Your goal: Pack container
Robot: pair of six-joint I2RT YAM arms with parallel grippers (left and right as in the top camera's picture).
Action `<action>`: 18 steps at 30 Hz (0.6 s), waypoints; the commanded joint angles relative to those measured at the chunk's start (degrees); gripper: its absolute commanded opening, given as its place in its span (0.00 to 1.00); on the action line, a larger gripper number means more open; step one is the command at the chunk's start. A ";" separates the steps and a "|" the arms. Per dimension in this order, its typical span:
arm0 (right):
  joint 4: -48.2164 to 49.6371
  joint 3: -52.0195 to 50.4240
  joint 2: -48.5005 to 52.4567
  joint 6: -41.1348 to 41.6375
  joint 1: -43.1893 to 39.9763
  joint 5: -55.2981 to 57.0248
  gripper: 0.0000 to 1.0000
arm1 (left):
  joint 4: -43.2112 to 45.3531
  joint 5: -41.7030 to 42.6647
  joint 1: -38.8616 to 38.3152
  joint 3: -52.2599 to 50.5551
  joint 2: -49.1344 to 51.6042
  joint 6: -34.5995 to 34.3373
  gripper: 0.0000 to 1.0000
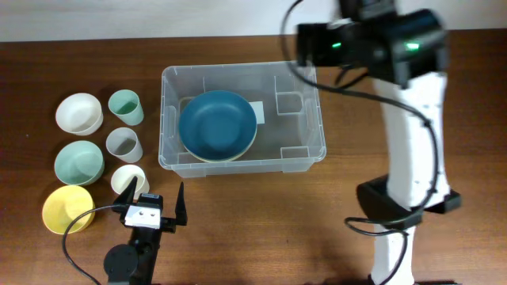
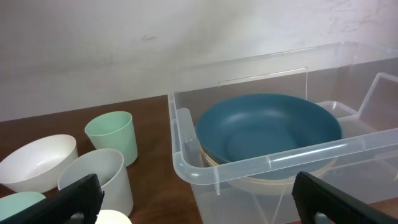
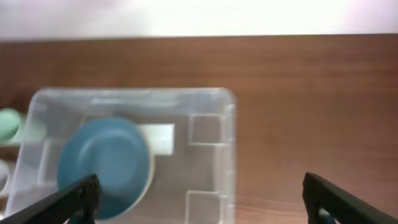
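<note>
The clear container [image 1: 261, 165] stands at mid-table with a dark blue bowl [image 1: 217, 124] inside its left half, stacked on a cream bowl [image 2: 261, 185]. My left gripper [image 1: 156, 199] sits low at the front of the table, just before the container's front-left corner, open and empty; its wrist view looks over the container's rim [image 2: 267, 163] at the blue bowl [image 2: 267, 127]. My right gripper [image 3: 199, 186] hangs high over the container's right end [image 3: 229, 143], open, with nothing between its fingers.
Left of the container lie a white bowl [image 1: 79, 112], a mint cup [image 1: 125, 106], a grey cup [image 1: 124, 144], a pale green bowl [image 1: 79, 161], a cream cup [image 1: 129, 180] and a yellow bowl [image 1: 68, 209]. The right arm's white links reach in from the front at the right.
</note>
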 commanded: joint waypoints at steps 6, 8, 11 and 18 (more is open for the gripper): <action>-0.37 -15.43 -11.30 0.11 -11.69 -3.80 0.99 | -0.31 -0.37 0.31 -0.17 -0.28 -0.50 0.99; -0.37 -23.69 -15.45 0.11 -14.86 -3.82 0.99 | -0.31 -0.37 0.31 -0.17 -0.28 -0.50 0.99; -0.37 -36.63 -20.79 0.13 -21.51 -3.82 0.99 | -0.31 -0.37 0.31 -0.17 -0.28 -0.50 0.99; 0.90 -55.84 -22.77 0.17 -36.44 -4.26 0.99 | -0.31 -0.37 0.31 -0.17 -0.28 -0.50 0.99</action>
